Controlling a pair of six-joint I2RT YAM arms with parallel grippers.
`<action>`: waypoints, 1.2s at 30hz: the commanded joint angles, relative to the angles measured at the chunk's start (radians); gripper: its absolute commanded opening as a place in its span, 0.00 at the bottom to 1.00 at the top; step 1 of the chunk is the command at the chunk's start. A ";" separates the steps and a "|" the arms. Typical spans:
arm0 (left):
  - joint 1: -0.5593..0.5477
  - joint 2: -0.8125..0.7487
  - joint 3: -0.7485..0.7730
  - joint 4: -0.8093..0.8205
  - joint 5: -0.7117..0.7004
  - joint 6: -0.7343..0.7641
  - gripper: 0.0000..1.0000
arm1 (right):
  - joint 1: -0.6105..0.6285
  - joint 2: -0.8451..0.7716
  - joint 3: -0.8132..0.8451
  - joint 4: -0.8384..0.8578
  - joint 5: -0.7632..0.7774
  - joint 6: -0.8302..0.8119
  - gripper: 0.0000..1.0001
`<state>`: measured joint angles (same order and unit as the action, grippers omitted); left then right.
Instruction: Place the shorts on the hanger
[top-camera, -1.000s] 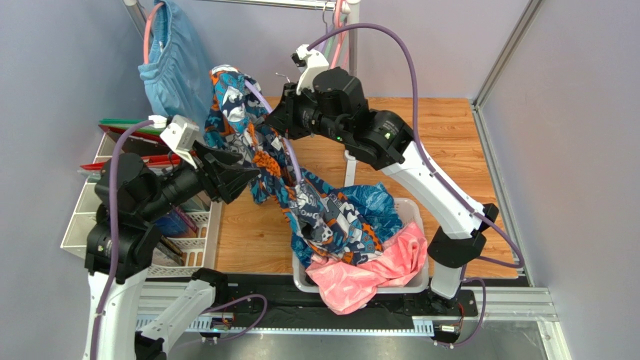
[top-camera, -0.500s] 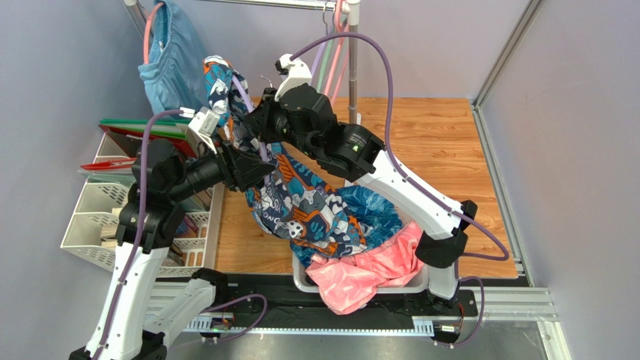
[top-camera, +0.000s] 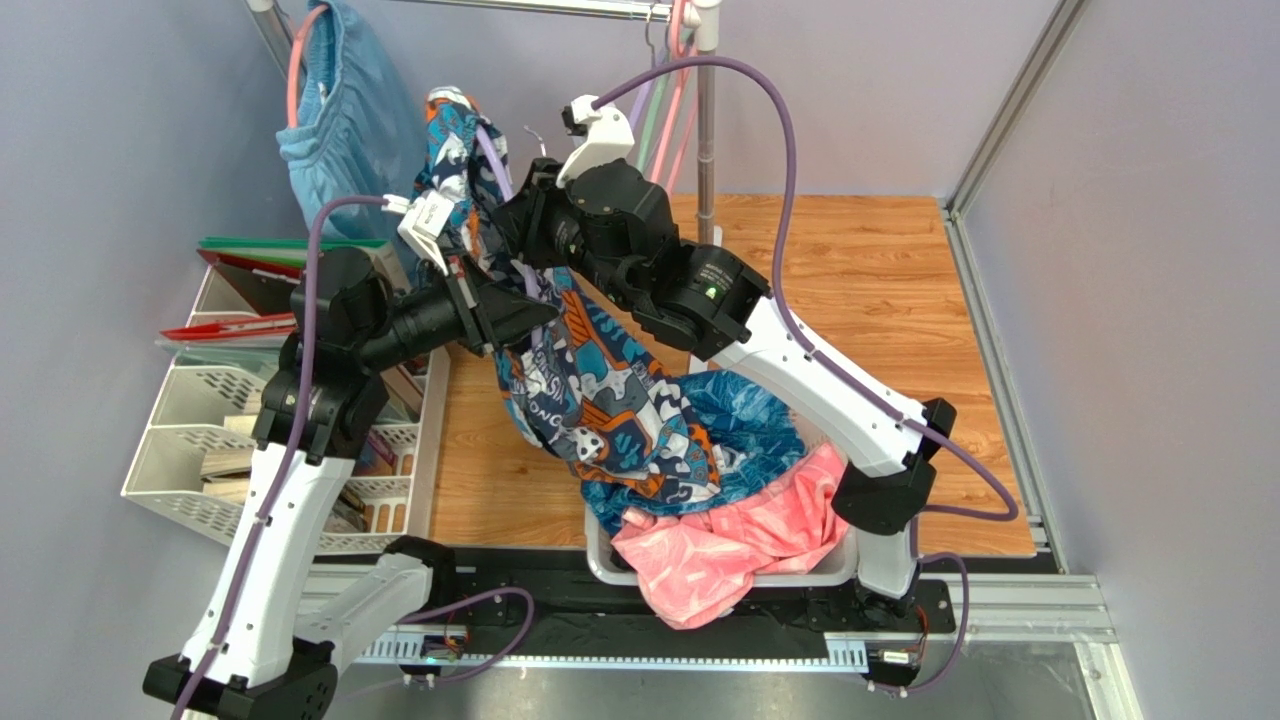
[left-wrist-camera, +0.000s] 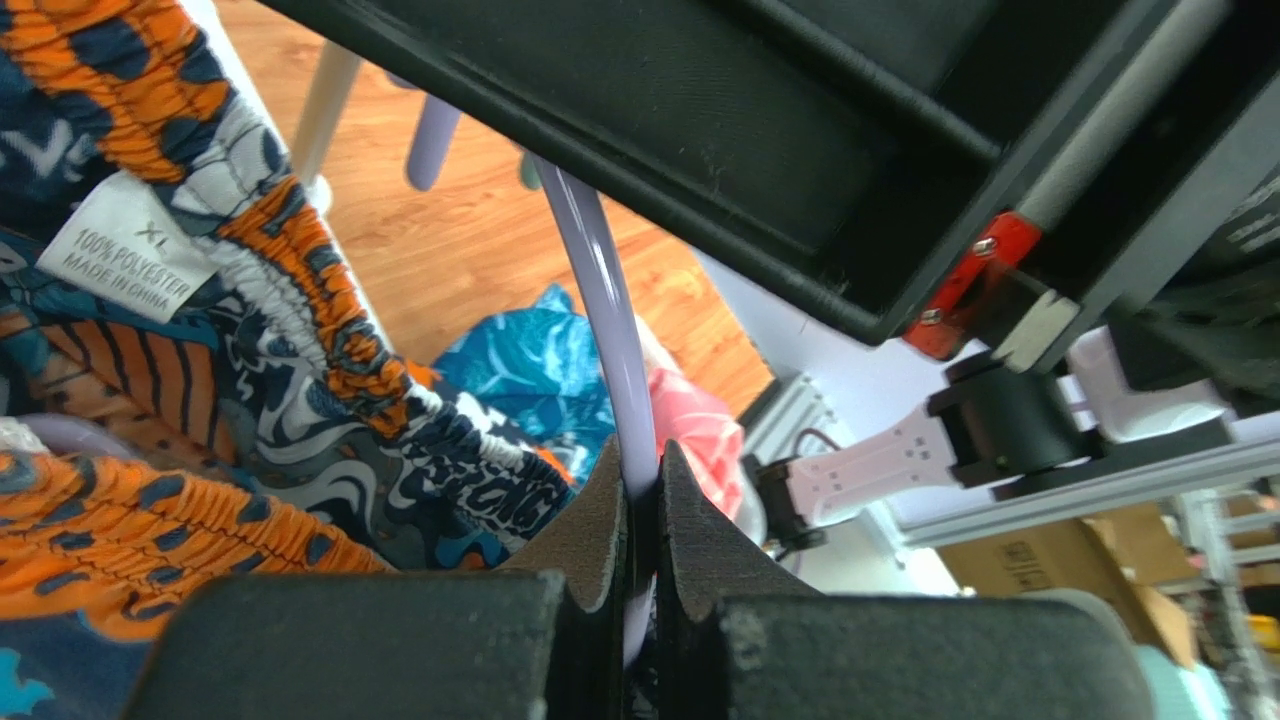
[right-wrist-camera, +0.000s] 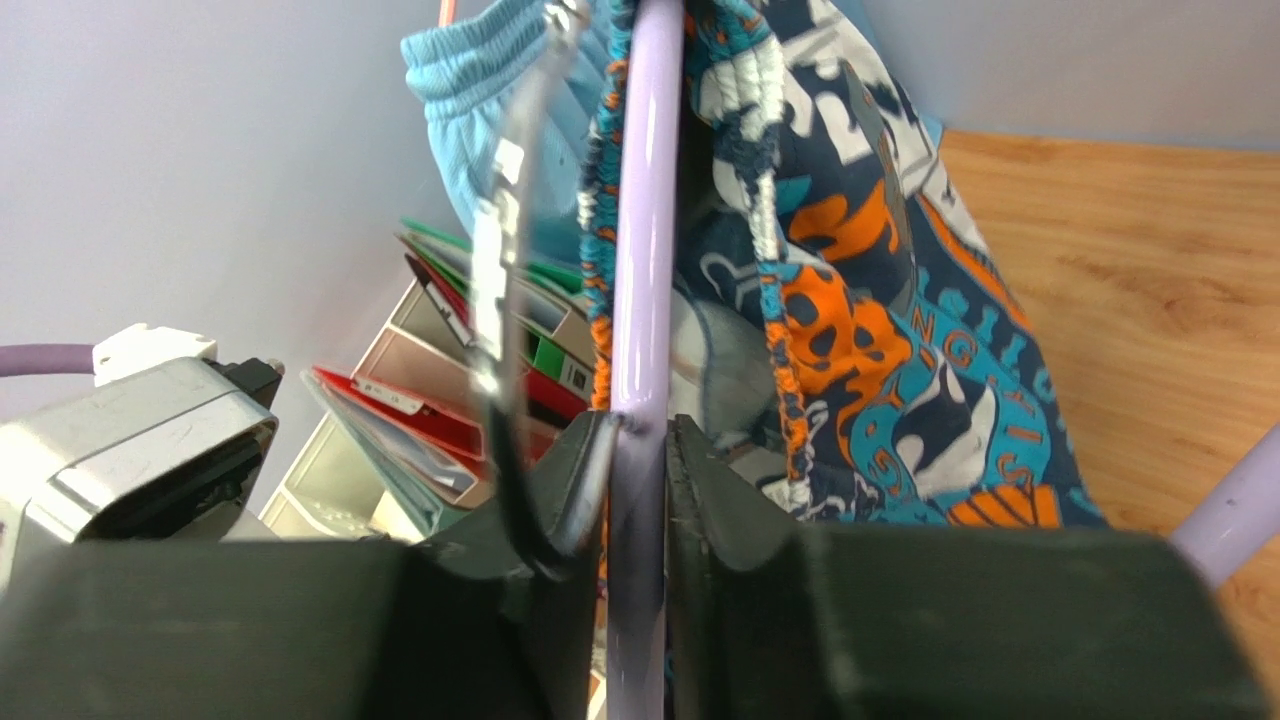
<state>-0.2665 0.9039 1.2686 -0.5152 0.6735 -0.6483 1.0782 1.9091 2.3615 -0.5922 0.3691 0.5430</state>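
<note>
The shorts (top-camera: 601, 398), in orange, teal and navy print, hang over the lavender hanger (top-camera: 489, 155), their lower part trailing down toward the bin. My left gripper (top-camera: 526, 318) comes in from the left and is shut on the hanger's thin bar (left-wrist-camera: 601, 285), with the shorts' waistband (left-wrist-camera: 301, 300) beside it. From the right, my right gripper (top-camera: 519, 225) holds the same hanger higher up. In the right wrist view its jaws (right-wrist-camera: 639, 435) sit tight around the lavender bar (right-wrist-camera: 649, 225), and the shorts (right-wrist-camera: 887, 345) drape to the right.
A white bin (top-camera: 824, 413) at the near edge holds a pink garment (top-camera: 736, 540) and a blue one (top-camera: 751, 420). Light-blue shorts (top-camera: 346, 135) hang at the back left. White file trays (top-camera: 181, 435) stand at the left. A rail post (top-camera: 703, 105) rises behind.
My right arm moved slightly left and back, carrying hanger and shorts a little with it. My left gripper came up to the hanger and closed on its bar.
</note>
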 joint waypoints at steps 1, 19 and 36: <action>0.021 0.036 0.101 0.098 0.029 -0.095 0.00 | 0.006 -0.085 -0.033 0.124 0.010 -0.032 0.28; 0.351 0.469 0.426 0.624 0.353 -0.616 0.00 | -0.029 -0.406 -0.261 0.175 0.030 -0.307 0.95; 0.437 0.829 0.679 0.744 0.445 -0.786 0.00 | -0.029 -0.579 -0.482 0.244 0.030 -0.442 0.94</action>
<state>0.1581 1.7161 1.8622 0.1204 1.0657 -1.3930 1.0504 1.3735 1.8980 -0.4038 0.3946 0.1280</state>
